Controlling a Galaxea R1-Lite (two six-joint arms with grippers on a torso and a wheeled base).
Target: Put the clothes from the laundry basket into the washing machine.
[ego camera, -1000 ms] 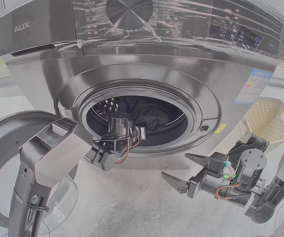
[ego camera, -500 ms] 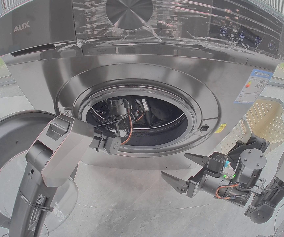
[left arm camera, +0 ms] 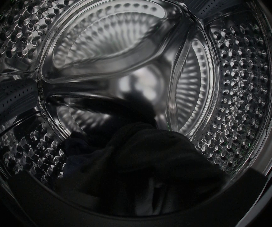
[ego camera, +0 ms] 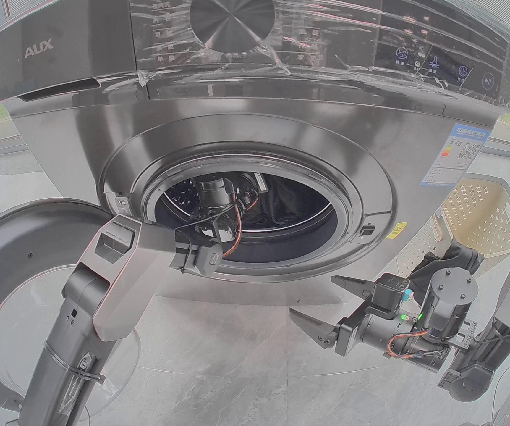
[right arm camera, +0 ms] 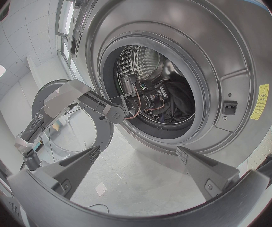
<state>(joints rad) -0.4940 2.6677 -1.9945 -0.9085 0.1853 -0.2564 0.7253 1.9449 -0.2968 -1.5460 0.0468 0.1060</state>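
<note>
Dark clothes (left arm camera: 148, 161) heaped low in washing machine (ego camera: 255, 107) drum; left gripper (ego camera: 255, 187) inside the door opening, grip impossible to tell; right gripper (ego camera: 314, 296) spread wide, empty, outside near laundry basket (ego camera: 485, 208) holding another dark garment (ego camera: 450, 258).

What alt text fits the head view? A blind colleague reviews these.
The left arm's wrist sits inside the open washing machine, beside dark clothes. The right gripper hangs open outside, near a laundry basket holding dark cloth.
</note>
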